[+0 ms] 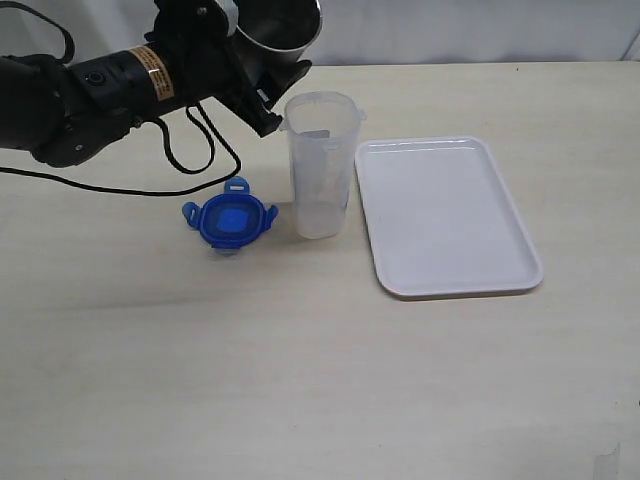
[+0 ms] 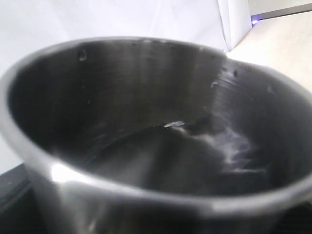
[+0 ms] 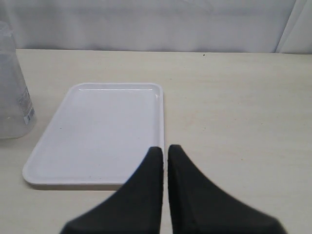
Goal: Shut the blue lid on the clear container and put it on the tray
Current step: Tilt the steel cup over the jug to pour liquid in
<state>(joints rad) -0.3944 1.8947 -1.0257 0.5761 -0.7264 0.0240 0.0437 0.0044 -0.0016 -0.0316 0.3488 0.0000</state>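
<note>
The clear container (image 1: 320, 165) stands upright and uncovered on the table, just left of the white tray (image 1: 445, 215). The blue lid (image 1: 232, 222) lies flat on the table to the container's left, tabs spread out. My left gripper (image 1: 268, 88) is shut on a grey steel cup (image 1: 278, 30), held tilted above and behind the container's rim. The cup's dark inside (image 2: 161, 146) fills the left wrist view and hides the fingers. My right gripper (image 3: 165, 148) is shut on nothing, above the table well away from the tray. The container's edge (image 3: 12, 97) shows beside the tray.
The left arm and its black cable (image 1: 190, 160) stretch over the table's back left. A white curtain hangs along the far edge of the table. Bare tabletop (image 1: 300, 380) lies in front of the lid, container and tray.
</note>
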